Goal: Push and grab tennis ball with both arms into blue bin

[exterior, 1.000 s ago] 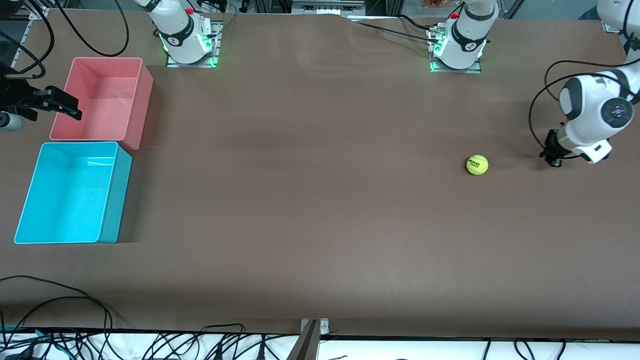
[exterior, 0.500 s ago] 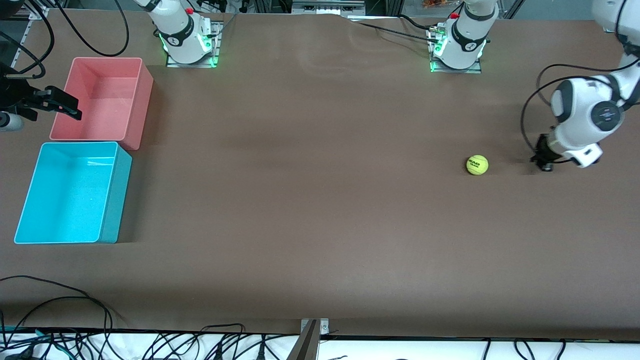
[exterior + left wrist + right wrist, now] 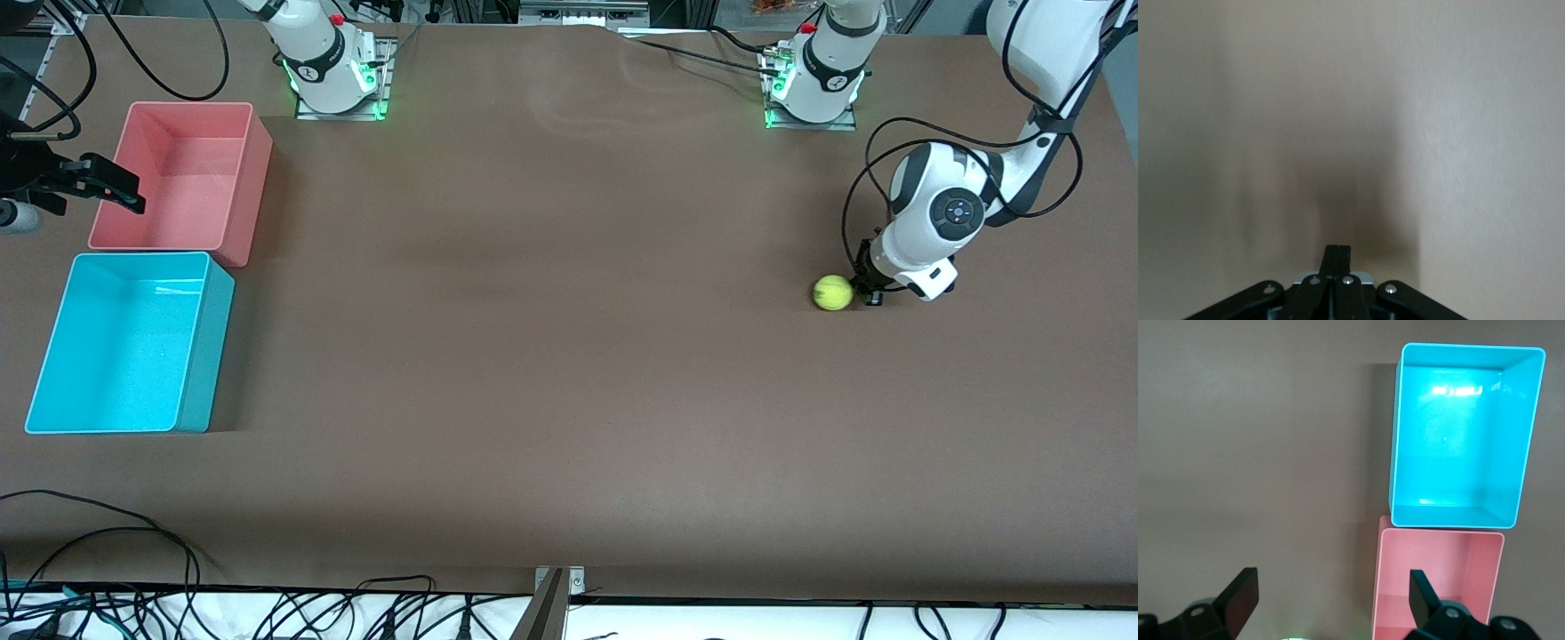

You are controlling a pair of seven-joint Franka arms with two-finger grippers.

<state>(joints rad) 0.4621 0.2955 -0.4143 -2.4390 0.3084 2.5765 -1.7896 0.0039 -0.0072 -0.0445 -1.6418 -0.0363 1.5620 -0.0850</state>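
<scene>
Big brown desk [image 3: 551, 373] fills the scene, and down at the right arm's end sit two bins touching each other: the blue bin [image 3: 124, 342] nearer the front camera, the pink bin [image 3: 178, 173] just beside it, closer to the robot bases. Both look empty. The left arm [image 3: 942, 209] reaches down low at its own end of the desk, and its left hand [image 3: 867, 286] sits right at the desk surface with fingers pressed fully together, gripping nothing, tips up against the tennis ball [image 3: 833, 292]. The right hand [image 3: 93, 185] waits up over the edge of the pink bin, fingers spread wide apart and empty. The little yellow-green ball sits on the bare desk, well apart from the blue bin
</scene>
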